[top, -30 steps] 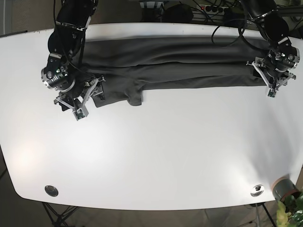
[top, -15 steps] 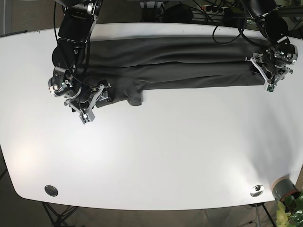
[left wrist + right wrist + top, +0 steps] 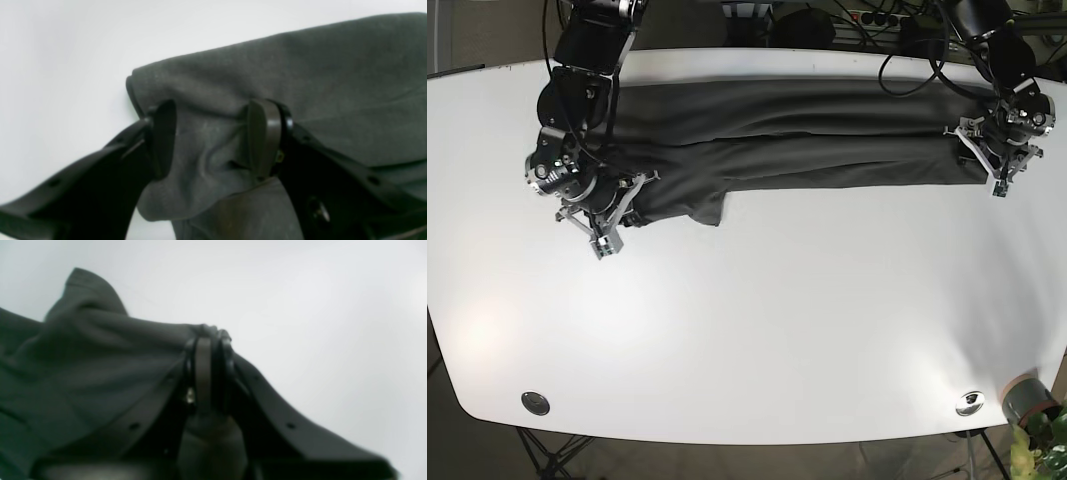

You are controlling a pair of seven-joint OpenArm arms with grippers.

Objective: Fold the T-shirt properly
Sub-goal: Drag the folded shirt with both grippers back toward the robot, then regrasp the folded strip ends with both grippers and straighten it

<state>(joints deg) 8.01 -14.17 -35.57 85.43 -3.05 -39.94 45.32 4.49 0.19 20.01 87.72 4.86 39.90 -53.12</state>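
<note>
The dark grey T-shirt (image 3: 807, 140) lies folded lengthwise in a long band across the far part of the white table (image 3: 777, 320). My left gripper (image 3: 1000, 172) is at the shirt's right end. In the left wrist view its fingers (image 3: 263, 136) stand apart, and the left gripper (image 3: 213, 136) holds nothing; the shirt (image 3: 300, 73) lies loose beneath them. My right gripper (image 3: 617, 222) is at the shirt's left end. In the right wrist view the right gripper (image 3: 208, 340) is closed, with an edge of the shirt (image 3: 83, 366) pinched between its fingers.
Two round metal fittings (image 3: 535, 403) (image 3: 970, 402) sit near the table's front corners. A grey pot with a plant (image 3: 1027, 398) stands just off the front right corner. Cables and a power strip (image 3: 877, 18) lie behind the far edge.
My right gripper has moved down onto the shirt's left end and shut on it. My left gripper has shifted slightly down onto the shirt's right end.
</note>
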